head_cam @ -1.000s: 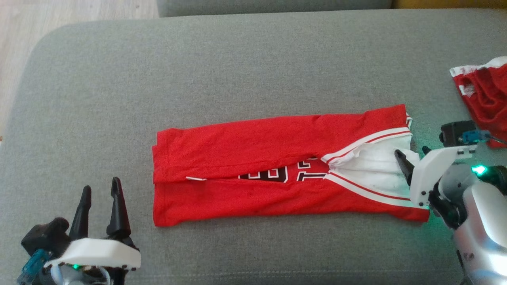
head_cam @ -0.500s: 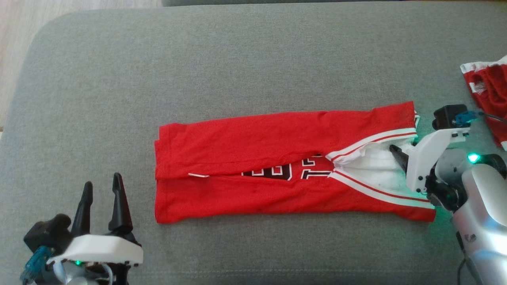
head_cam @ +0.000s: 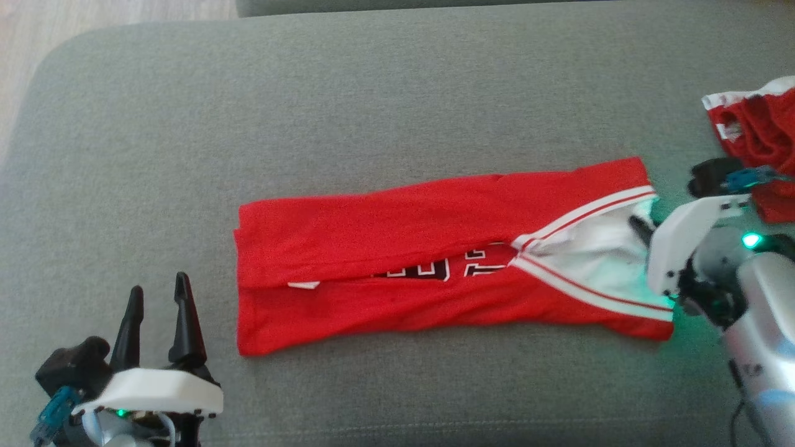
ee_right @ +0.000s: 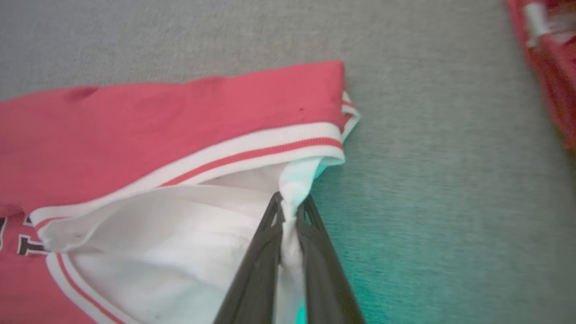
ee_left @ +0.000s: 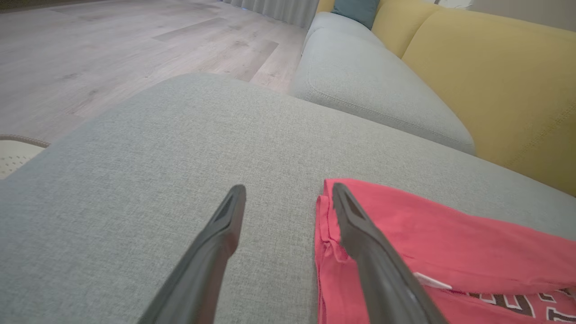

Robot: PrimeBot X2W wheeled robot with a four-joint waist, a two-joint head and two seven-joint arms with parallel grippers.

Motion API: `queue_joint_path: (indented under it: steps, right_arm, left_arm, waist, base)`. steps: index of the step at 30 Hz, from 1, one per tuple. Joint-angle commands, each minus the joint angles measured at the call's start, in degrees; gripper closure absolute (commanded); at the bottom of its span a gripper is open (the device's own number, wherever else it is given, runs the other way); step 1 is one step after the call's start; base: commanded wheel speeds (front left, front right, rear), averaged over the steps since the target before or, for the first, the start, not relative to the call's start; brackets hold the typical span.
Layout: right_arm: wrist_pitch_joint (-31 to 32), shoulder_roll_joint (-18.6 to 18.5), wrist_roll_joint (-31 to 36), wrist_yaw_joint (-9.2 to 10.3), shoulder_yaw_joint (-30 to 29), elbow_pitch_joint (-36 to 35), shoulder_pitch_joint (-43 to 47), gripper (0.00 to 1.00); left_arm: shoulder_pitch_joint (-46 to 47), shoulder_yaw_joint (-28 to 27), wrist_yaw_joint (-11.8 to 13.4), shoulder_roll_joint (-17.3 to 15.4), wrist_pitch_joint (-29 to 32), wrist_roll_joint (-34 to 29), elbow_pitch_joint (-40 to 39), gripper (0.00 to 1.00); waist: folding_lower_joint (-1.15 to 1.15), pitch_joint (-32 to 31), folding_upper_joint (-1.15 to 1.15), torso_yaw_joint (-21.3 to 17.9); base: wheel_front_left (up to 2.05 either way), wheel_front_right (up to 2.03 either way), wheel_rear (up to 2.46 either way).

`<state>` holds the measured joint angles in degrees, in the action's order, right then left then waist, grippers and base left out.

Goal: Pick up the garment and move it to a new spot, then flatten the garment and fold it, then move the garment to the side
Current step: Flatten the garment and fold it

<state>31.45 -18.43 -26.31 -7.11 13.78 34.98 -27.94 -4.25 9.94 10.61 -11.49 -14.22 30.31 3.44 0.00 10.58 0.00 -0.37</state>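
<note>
Red jersey [head_cam: 397, 248] lies mid-cushion, folded lengthwise into a long strip that runs left to right, with a bit of black lettering peeking out of the fold. The grey cushion [head_cam: 372, 112] carries it all. At the jersey's right end the right tool [ee_right: 290, 211] is clamped tight, a pinch of the white cloth squeezed between its fingers. Near the front left corner, the left tool [head_cam: 158, 282] hangs with fingers spread wide, holding nothing, close to the jersey's left end. Red shorts [head_cam: 758, 124] sit bunched at the right edge.
</note>
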Motion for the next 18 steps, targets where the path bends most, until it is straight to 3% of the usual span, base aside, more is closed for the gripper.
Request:
queue_joint_path:
  steps: [1,9,18]
  right_arm:
    - [-0.8,-2.5,-0.5,-0.37,-0.5,-2.6,-0.8,1.0]
    - [-0.3,-7.2,-2.1,-0.37,-4.8,-8.4,2.4,1.0]
    - [2.3,-5.1,-6.2,-0.37,-1.8,-20.8,5.3,1.0]
  left_arm:
    - [2.3,-2.4,0.2,-0.4,-0.6,-0.7,-1.6,0.0]
    - [2.5,-2.0,0.2,-0.5,-0.6,-1.0,-1.8,0.0]
    - [3.2,-1.5,0.1,-0.7,-0.6,-1.2,-1.4,0.0]
  waist:
    - [0.0,-0.3,0.0,-0.6]
    - [0.0,-0.5,0.0,-3.2]
    - [0.0,-0.7,0.0,-4.9]
  base:
    - [0.0,0.0,0.0]
    - [0.0,0.0,0.0]
    - [0.0,0.0,0.0]
